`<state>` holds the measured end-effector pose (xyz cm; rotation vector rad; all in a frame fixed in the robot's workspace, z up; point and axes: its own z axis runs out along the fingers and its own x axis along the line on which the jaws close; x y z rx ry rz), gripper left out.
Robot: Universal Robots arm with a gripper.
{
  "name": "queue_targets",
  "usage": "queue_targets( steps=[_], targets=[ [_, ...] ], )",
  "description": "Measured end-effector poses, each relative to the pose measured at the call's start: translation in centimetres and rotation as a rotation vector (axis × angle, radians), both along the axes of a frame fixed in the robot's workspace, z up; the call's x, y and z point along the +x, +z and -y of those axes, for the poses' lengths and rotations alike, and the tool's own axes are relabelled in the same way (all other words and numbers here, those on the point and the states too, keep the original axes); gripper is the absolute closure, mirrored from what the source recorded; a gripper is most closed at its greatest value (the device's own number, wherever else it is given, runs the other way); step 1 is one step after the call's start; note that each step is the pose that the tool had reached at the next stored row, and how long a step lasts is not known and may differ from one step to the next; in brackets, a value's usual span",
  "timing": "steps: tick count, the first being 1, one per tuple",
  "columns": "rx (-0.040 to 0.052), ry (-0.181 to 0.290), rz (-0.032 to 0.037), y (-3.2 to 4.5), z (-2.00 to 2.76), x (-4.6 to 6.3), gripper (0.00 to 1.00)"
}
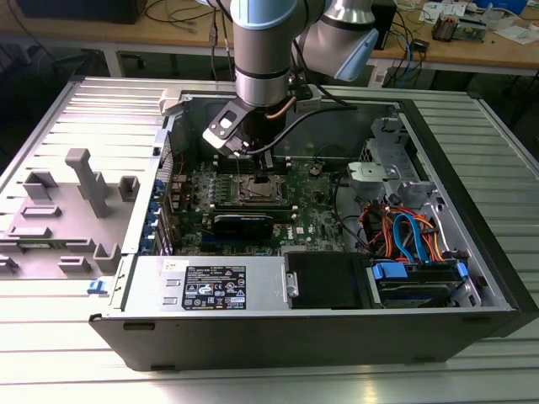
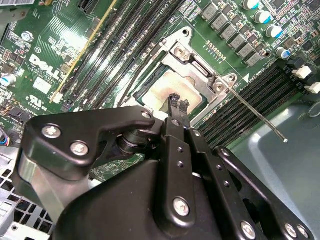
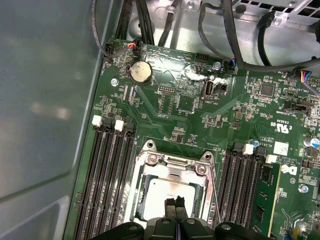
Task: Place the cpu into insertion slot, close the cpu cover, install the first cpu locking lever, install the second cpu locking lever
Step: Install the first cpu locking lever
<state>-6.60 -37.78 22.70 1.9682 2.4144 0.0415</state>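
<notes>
The cpu (image 3: 166, 192) lies flat in the insertion slot (image 3: 142, 199) on the green board (image 3: 175, 100). The cpu cover (image 3: 172, 160) seems to be down around it, and its window shows the silver top. The fingers (image 3: 170, 207) are narrow, tips nearly together, holding nothing that I can see, just over the middle of the cpu. One thin locking lever (image 2: 252, 112) sticks out free beside the insertion slot. I judge that the seating is in hand: any push should be light and straight down on the metal top, keeping the cpu level inside the rim.
</notes>
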Motion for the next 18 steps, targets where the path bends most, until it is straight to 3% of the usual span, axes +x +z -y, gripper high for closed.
queue_targets(
  steps=[5, 11, 18],
  targets=[
    [0.0, 0.009, 0.0, 0.0, 0.0, 0.0, 0.89],
    [0.0001, 0.077, 0.0001, 0.02, 0.0, -0.1, 0.89],
    [0.0, 0.087, 0.0, 1.19, 0.0, -0.1, 0.89]
  ],
)
